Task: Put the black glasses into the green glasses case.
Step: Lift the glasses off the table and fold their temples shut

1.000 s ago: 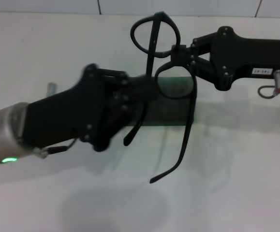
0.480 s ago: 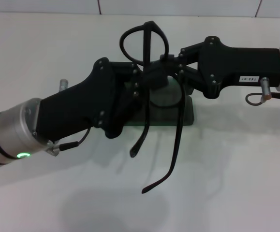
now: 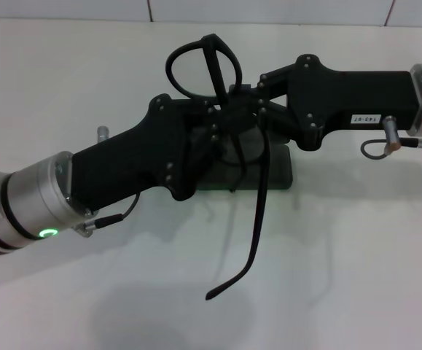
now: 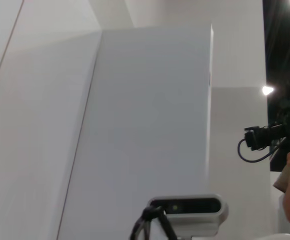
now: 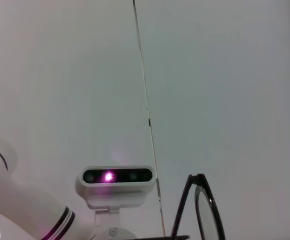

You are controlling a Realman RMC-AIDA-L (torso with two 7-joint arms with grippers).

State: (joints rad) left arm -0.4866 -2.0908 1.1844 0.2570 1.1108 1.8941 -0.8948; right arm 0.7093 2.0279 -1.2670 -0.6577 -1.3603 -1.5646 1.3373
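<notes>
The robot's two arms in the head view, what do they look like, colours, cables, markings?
Both arms end in chunky matte black grippers with exposed linkage screws. The left gripper sits on a silver cuff with black bands and a glowing green ring light; a thin black cable loops beneath it. The right gripper carries a small white label with printed characters, a silver cuff, and a grey cable looping to a metal connector.

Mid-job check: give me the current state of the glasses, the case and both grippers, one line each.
black glasses: held up in the air above the case, one temple arm hanging down unfolded.
green glasses case: on the table under both grippers, mostly hidden; open or closed can't be told.
right gripper: at the glasses frame, gripping it.
left gripper: at the glasses frame.
</notes>
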